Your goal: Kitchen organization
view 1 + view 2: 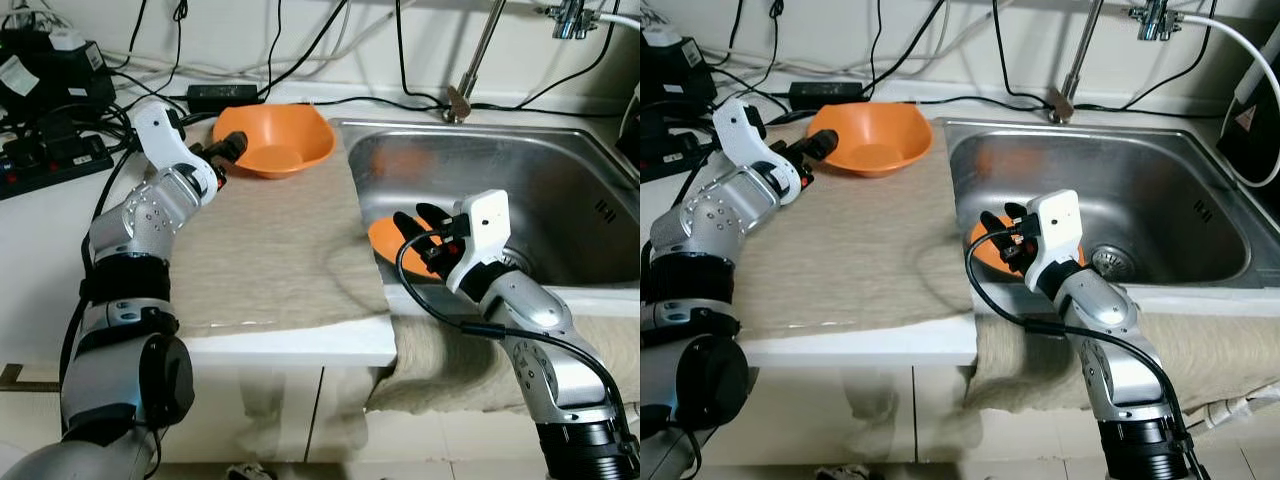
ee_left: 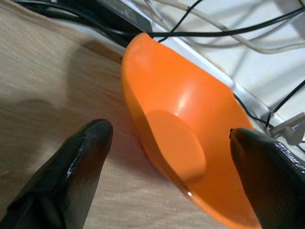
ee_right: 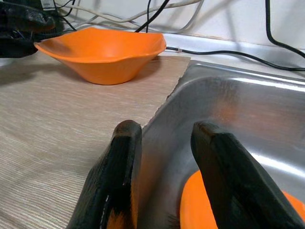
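An orange bowl [image 1: 275,135] stands upright at the back of a beige mat [image 1: 270,250] on the counter, beside the steel sink [image 1: 560,190]. My left gripper [image 1: 235,150] is open just left of the bowl's rim, and in the left wrist view its fingertips [image 2: 95,138] flank the bowl [image 2: 181,124] without touching it. A second orange dish [image 1: 383,238] lies in the sink's near-left corner. My right gripper [image 1: 418,225] hovers over that dish with a gap between its fingers [image 3: 124,157], well above the dish.
A power strip [image 1: 50,160], a black adapter [image 1: 225,95] and several cables crowd the counter's back left. The faucet pipe [image 1: 470,70] rises behind the sink. The mat drapes over the counter's front edge [image 1: 440,360] below the sink.
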Robot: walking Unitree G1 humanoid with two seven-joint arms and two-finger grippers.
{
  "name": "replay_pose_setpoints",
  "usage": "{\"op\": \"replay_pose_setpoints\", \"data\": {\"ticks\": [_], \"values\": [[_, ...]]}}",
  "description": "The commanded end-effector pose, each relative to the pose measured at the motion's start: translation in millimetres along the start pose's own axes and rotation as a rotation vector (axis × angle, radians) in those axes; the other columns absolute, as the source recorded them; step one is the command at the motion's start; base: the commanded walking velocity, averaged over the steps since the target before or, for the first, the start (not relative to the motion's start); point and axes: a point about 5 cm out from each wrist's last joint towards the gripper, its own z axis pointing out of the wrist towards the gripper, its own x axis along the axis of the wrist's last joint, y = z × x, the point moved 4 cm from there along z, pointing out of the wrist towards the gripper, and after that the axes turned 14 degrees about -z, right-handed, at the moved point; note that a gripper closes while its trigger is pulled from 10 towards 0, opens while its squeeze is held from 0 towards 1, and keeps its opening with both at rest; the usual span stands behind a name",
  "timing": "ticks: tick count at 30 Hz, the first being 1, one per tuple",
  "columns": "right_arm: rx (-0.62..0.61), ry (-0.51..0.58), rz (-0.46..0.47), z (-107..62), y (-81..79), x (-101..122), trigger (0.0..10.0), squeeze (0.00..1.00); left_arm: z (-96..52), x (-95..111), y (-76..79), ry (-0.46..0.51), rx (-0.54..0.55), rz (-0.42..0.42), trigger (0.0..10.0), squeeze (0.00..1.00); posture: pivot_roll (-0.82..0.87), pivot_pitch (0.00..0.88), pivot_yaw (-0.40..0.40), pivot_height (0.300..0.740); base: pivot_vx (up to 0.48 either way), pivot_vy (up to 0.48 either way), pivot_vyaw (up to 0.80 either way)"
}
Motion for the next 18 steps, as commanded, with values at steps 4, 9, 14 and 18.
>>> {"op": "replay_pose_setpoints", "data": {"ticks": [4, 9, 14, 18], "values": [[0.007, -0.001, -0.004, -2.0, -0.3, 1, 10.0, 0.0, 7.0, -2, 8.8, -0.034, -0.026, 0.028, 10.0, 1.0, -0.07, 0.0, -0.014, 0.74, 0.0, 0.0, 0.0], [0.049, 0.003, -0.015, -0.4, -6.6, 3, 10.0, 0.0, 14.5, -15, 14.1, -0.098, -0.039, 0.034, 10.0, 0.69, -0.07, 0.0, -0.014, 0.74, 0.0, 0.0, 0.0], [0.101, 0.028, -0.001, -4.2, -12.8, 7, 10.0, 0.0, 18.0, -25, 14.1, -0.135, -0.022, 0.047, 10.0, 0.0, -0.08, 0.0, -0.006, 0.74, 0.0, 0.0, 0.0], [0.197, 0.025, -0.006, -10.3, -24.9, 6, 10.0, 0.0, 20.2, -28, 14.0, -0.142, -0.022, 0.048, 10.0, 0.0, -0.08, 0.0, -0.002, 0.74, 0.0, 0.0, 0.0]]}}
